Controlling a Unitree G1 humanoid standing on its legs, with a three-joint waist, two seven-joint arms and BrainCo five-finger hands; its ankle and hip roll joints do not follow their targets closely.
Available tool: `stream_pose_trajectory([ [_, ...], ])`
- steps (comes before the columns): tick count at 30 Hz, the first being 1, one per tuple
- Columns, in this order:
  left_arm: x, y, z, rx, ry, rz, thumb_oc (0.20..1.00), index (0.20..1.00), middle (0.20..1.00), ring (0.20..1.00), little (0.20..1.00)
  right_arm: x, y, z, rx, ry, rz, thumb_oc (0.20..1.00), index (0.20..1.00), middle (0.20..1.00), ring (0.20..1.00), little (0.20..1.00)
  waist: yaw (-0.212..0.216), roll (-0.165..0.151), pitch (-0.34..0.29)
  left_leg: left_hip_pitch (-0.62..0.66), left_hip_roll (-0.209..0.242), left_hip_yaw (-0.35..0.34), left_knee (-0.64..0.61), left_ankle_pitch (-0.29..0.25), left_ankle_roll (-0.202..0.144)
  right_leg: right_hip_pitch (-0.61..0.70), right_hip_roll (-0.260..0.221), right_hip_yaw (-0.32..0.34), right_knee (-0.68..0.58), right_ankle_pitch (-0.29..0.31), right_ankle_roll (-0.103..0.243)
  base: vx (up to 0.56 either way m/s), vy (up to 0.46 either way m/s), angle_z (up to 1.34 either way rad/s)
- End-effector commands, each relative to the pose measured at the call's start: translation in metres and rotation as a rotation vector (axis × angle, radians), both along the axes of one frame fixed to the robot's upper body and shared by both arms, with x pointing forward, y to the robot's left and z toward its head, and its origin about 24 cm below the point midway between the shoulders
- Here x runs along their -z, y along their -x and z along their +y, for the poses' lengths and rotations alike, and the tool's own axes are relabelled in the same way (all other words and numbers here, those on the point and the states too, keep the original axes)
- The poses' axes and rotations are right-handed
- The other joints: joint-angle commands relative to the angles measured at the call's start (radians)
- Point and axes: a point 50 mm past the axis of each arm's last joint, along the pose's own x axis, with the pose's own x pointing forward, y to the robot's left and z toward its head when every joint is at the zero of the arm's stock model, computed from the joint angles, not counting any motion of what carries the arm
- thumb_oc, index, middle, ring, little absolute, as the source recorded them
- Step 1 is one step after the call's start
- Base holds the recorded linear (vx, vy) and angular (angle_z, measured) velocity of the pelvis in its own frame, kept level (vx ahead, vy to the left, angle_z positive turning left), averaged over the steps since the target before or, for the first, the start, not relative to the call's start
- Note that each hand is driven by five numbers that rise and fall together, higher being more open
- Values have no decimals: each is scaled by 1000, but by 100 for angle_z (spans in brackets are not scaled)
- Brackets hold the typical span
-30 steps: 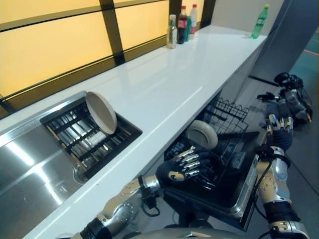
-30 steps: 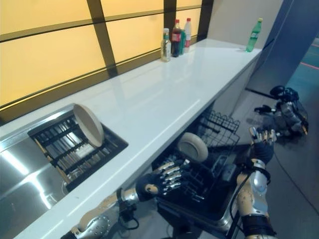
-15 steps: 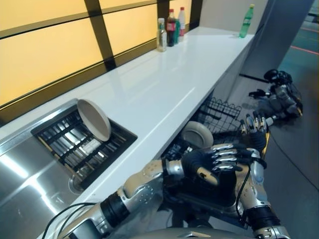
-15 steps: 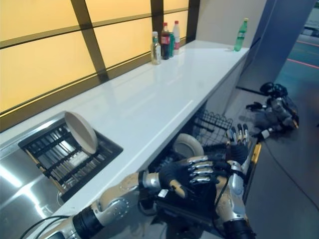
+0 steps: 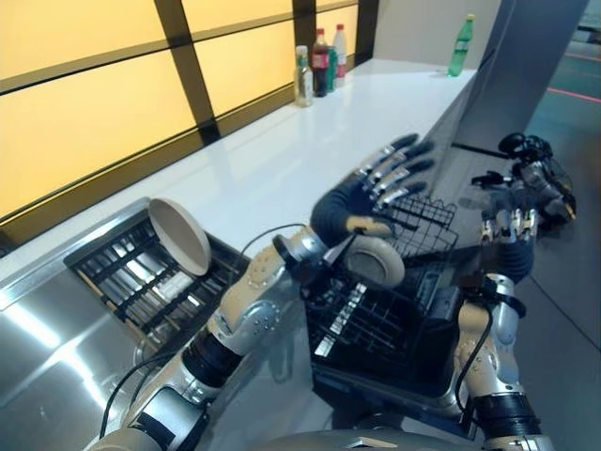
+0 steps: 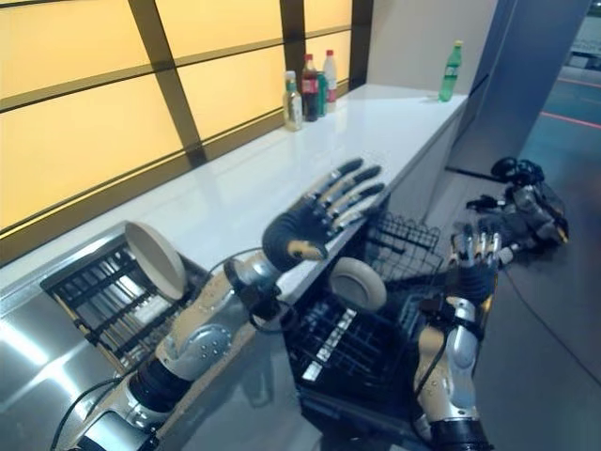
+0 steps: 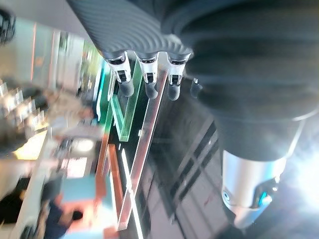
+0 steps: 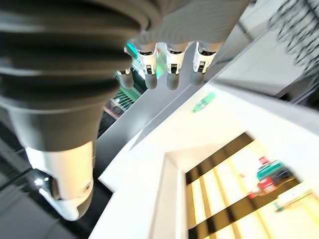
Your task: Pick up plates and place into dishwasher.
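Left hand (image 5: pixel 362 202) is up above the bench edge, fingers spread straight, holding nothing. Right hand (image 5: pixel 508 246) is raised out by the far side of the dishwasher rack (image 5: pixel 394 315), fingers straight and together, empty too. Between them, one pale plate (image 5: pixel 375 261) stands on edge in that black wire rack, which is pulled out below the bench. A second plate (image 5: pixel 179 235) leans upright in the dark drying rack (image 5: pixel 131 272) set into the steel sink (image 5: pixel 47 329). The long white bench (image 5: pixel 310 150) runs away under amber wall panels; a cluster of bottles (image 5: pixel 319 66) sits near its far end and a green bottle (image 5: pixel 457 45) stands apart at the corner. Grey floor (image 5: pixel 563 310) beyond.
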Motion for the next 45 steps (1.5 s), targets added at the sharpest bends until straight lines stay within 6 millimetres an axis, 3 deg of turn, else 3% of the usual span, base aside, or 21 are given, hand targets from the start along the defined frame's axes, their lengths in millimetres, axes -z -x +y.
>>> stream_pose_trajectory([
  [1,-34,0,34,-102,112,-117,1000,1000,1000,1000,1000,-36,0,5,-140,153,-191,1000,1000,1000,1000,1000,46,13,16,49,-24,-87,-116,25,49,8,28,-6,63,103,-5,7,7,20],
  [5,-34,2,64,-228,108,-139,1000,1000,1000,1000,1000,-55,4,15,-238,289,-265,1000,1000,1000,1000,1000,85,9,10,41,-23,-131,-124,40,39,25,34,-42,54,60,-13,-1,0,30],
  [11,-26,1,83,-387,48,-161,1000,1000,1000,1000,1000,-70,-3,40,-362,390,-303,1000,1000,1000,1000,1000,144,7,13,35,-25,-190,-128,52,30,53,42,-86,47,9,-21,-11,-1,25],
  [20,-17,-9,103,-544,-127,-181,1000,1000,1000,1000,1000,-69,-21,77,-473,276,-304,1000,1000,1000,1000,1000,214,11,12,31,-27,-265,-145,72,21,75,48,-137,53,-33,-31,-18,41,19],
  [25,-14,-15,120,-612,-173,-184,1000,1000,1000,1000,1000,-71,-27,79,-456,283,-300,1000,1000,1000,1000,1000,228,14,12,19,-43,-261,-128,65,31,62,23,-143,121,-19,-25,-13,111,9],
  [27,-15,-15,122,-631,-204,-224,1000,1000,1000,1000,1000,-72,-26,78,-445,284,-312,1000,1000,1000,1000,1000,222,20,21,9,-55,-263,-114,59,48,18,19,-124,237,11,-25,-45,152,12],
  [29,-15,-15,120,-653,-234,-263,1000,1000,1000,1000,1000,-71,-23,75,-439,290,-317,1000,1000,1000,1000,1000,199,28,44,8,-61,-269,-95,53,58,-52,54,-70,369,48,-40,-11,114,17],
  [30,-15,-15,118,-653,-242,-274,1000,1000,1000,1000,1000,-71,-23,74,-435,295,-314,1000,1000,1000,1000,1000,191,26,49,9,-63,-271,-91,53,59,-65,63,-54,370,56,-45,70,31,32],
  [33,-19,-19,114,-640,-261,-282,1000,1000,1000,1000,1000,-69,-21,67,-428,298,-308,1000,1000,1000,1000,1000,167,15,50,13,-72,-301,-84,54,46,-36,87,-13,220,26,-59,131,-53,35],
  [34,-20,-23,112,-636,-265,-278,1000,1000,1000,1000,1000,-68,-21,61,-424,296,-309,1000,1000,1000,1000,1000,150,5,46,8,-81,-320,-69,38,37,-27,101,33,123,17,-50,162,-105,40],
  [38,-13,-24,118,-642,-243,-237,1000,1000,1000,1000,1000,-72,-21,55,-432,296,-303,1000,1000,1000,1000,1000,135,3,44,1,-61,-323,-42,23,13,24,143,88,42,-34,-47,161,-108,70],
  [42,-11,-19,121,-642,-226,-219,1000,1000,1000,1000,1000,-68,-15,51,-422,292,-274,1000,1000,1000,1000,1000,129,1,33,-19,-42,-272,-11,18,-5,49,156,68,10,-54,-59,108,-36,-3],
  [45,-12,-22,110,-622,-273,-265,1000,1000,1000,1000,1000,-61,-9,43,-371,316,-251,1000,1000,1000,1000,1000,106,1,23,-22,-25,-191,-49,36,-5,49,149,2,7,-49,-59,35,12,28],
])
